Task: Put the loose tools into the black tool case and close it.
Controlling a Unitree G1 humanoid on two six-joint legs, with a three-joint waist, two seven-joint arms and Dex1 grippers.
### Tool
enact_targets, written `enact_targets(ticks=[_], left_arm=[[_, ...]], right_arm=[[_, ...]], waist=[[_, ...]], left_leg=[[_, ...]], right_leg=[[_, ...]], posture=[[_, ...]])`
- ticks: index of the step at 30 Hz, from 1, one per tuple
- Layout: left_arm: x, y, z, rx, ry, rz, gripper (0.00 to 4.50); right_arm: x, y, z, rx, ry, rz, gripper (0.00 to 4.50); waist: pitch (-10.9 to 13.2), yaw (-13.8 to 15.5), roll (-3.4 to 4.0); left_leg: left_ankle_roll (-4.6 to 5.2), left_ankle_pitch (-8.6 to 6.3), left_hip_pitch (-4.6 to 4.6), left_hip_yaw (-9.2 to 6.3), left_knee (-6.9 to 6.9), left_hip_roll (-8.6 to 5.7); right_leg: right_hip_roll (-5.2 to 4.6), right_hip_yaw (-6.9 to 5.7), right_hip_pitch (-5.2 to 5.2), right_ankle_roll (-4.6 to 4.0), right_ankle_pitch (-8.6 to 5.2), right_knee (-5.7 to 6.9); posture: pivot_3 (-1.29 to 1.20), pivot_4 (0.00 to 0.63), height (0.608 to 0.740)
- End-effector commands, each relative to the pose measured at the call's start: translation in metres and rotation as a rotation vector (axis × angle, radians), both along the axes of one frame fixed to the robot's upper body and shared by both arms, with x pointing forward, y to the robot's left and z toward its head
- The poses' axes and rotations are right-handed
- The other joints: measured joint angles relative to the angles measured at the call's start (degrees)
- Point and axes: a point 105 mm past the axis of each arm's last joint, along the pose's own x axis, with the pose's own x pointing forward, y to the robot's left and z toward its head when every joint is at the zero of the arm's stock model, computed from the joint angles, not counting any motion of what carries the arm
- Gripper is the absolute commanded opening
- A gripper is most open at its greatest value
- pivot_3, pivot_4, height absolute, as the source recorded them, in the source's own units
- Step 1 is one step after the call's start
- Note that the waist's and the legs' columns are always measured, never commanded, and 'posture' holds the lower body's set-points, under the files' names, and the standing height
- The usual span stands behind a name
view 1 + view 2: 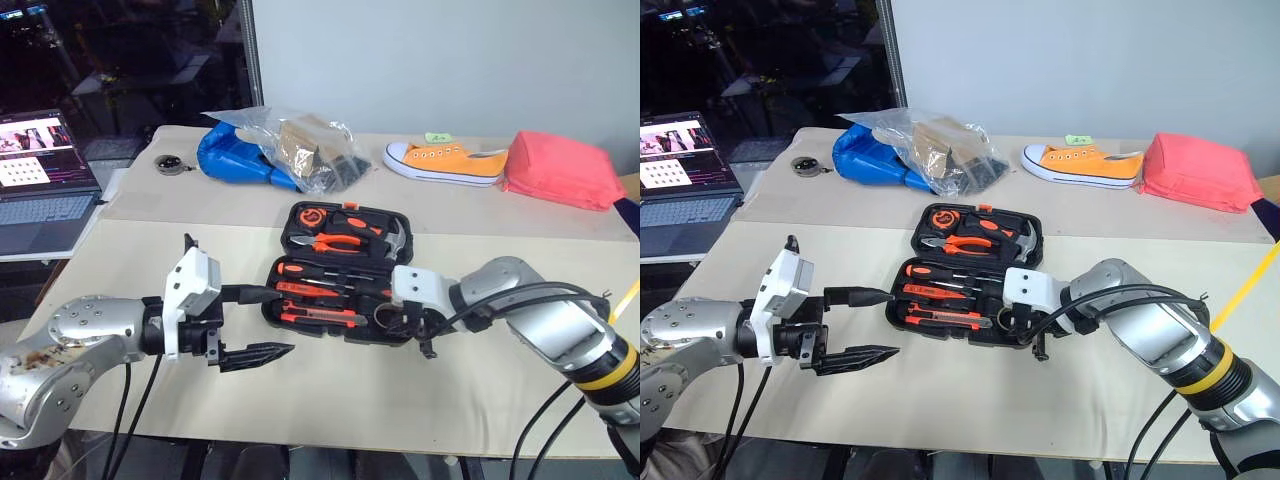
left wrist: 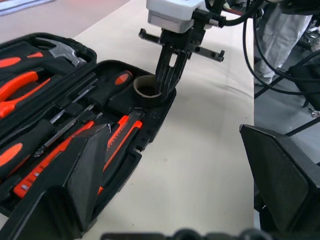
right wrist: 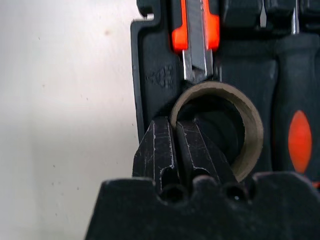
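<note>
While clamping tape roll (image 3: pixel 235 130), right jaws.

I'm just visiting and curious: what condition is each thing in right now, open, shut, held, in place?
black tool case: open, lying flat.
tape roll: in the case, its wall pinched by the right gripper.
right gripper: shut on the tape roll.
left gripper: open, holding nothing.
utility knife: seated in the case.
laptop: open, screen lit.
</note>
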Motion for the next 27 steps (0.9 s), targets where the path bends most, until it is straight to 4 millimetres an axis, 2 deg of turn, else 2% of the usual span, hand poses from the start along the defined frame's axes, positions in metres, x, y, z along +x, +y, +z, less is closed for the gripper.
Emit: enact_targets(ticks=[1,3,4,7,8,14,16,19,22,24,25,27], left_arm=[[0.0,-0.001,0.01,-0.011,-0.069,0.0,4.47],[0.0,-0.001,0.01,-0.012,-0.071,0.0,4.47],[0.001,-0.001,0.01,-0.012,-0.072,0.001,4.47],[0.002,-0.001,0.01,-0.015,-0.071,0.008,4.47],[0.004,-0.001,0.01,-0.018,-0.07,0.016,4.47],[0.02,0.006,0.008,-0.079,-0.029,0.117,4.47],[0.032,0.008,0.008,-0.115,-0.033,0.187,4.47],[0.047,0.013,0.01,-0.142,-0.034,0.274,4.47],[0.074,0.023,0.005,-0.112,-0.005,0.43,4.47],[0.097,0.032,0.0,-0.075,0.013,0.555,4.47],[0.106,0.034,-0.001,-0.079,0.035,0.591,4.47],[0.12,0.034,-0.003,-0.087,0.088,0.632,4.47]], right_arm=[[-0.002,-0.007,-0.007,-0.041,0.018,0.017,0.07],[-0.004,-0.009,-0.009,-0.048,0.032,0.029,0.07],[-0.005,-0.009,-0.007,-0.043,0.037,0.033,0.59],[-0.002,-0.008,-0.002,-0.013,0.009,0.017,1.48],[-0.002,-0.007,0.002,0.005,0.003,0.014,1.62],[0.0,0.0,0.038,0.218,-0.034,-0.025,1.62],[0.003,0.001,0.05,0.311,-0.066,-0.056,1.62],[0.001,0.004,0.057,0.377,-0.101,-0.077,1.62],[0.011,0.005,0.069,0.475,-0.14,-0.181,1.62],[0.034,-0.004,0.08,0.565,-0.186,-0.35,1.62],[0.04,-0.008,0.082,0.575,-0.204,-0.403,2.15],[0.047,-0.015,0.083,0.576,-0.238,-0.486,2.75]], waist=[[0.0,0.0,0.0],[0.0,0.02,0.0],[0.0,0.06,0.0],[0.0,0.35,0.0],[0.0,0.39,0.0],[0.01,0.14,-0.01],[0.01,0.14,-0.02],[0.01,0.14,-0.03],[0.01,0.09,-0.04],[0.02,-0.02,-0.06],[0.02,-0.06,-0.06],[0.02,0.11,-0.06]], left_leg=[[0.0,0.0,0.0,0.0,0.0,0.0],[0.0,0.0,0.01,0.02,0.0,0.0],[0.0,0.0,0.0,0.02,-0.01,0.0],[0.0,0.0,-0.04,0.0,-0.02,-0.02],[-0.01,-0.01,-0.07,-0.01,-0.02,-0.02],[-0.01,-0.02,-0.09,-0.02,-0.04,-0.02],[-0.01,-0.01,-0.03,-0.04,-0.01,0.0],[-0.02,-0.01,0.0,-0.06,0.02,0.01],[-0.02,-0.01,-0.01,-0.1,0.04,0.02],[-0.03,0.0,-0.01,-0.11,0.07,0.0],[-0.04,0.01,0.0,-0.11,0.07,-0.04],[-0.06,0.03,-0.01,-0.11,0.08,-0.13]], right_leg=[[0.01,0.0,0.0,-0.01,0.0,0.0],[0.0,0.01,0.0,-0.01,0.0,0.01],[0.01,0.0,0.0,-0.02,-0.01,0.0],[-0.01,-0.03,0.0,-0.02,-0.02,-0.02],[-0.02,-0.05,-0.01,-0.02,-0.02,-0.05],[-0.02,-0.02,-0.04,-0.03,-0.02,-0.02],[0.01,-0.03,0.01,-0.04,-0.01,0.01],[0.05,-0.02,0.06,-0.04,0.0,0.04],[0.1,-0.03,0.06,-0.04,0.0,0.06],[0.14,-0.01,0.06,-0.04,0.01,0.11],[0.16,0.02,0.05,-0.04,0.05,0.13],[0.15,0.02,0.04,-0.02,0.08,0.15]], posture=[[0.0,0.15,0.74],[0.0,0.15,0.74],[0.0,0.15,0.74],[0.0,0.15,0.74],[0.0,0.15,0.74],[0.0,0.15,0.74],[0.0,0.15,0.74],[0.0,0.15,0.74],[0.0,0.15,0.74],[0.0,0.15,0.74],[0.0,0.15,0.74],[0.0,0.15,0.74]])
